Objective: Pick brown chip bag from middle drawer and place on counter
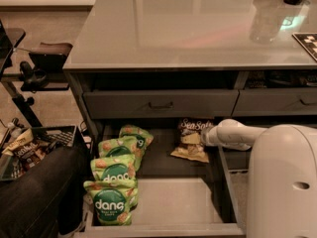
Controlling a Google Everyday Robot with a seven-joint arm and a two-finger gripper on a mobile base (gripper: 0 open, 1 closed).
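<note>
The brown chip bag (189, 133) with white "Sea Salt" lettering leans at the back right of the open middle drawer (173, 202). My gripper (203, 137), at the end of the white arm (235, 134), reaches in from the right and sits against the bag's right edge, low inside the drawer. The arm's wrist hides the gripper's tips. The glossy grey-green counter (188, 24) spreads above the drawers.
Several green "dang" bags (113, 202) lie in a row along the drawer's left side. A closed grey drawer front with a small black handle (161, 104) sits above. A dark container (265, 24) stands on the counter's right. A dark seat (34, 197) and a snack basket (25, 148) stand left.
</note>
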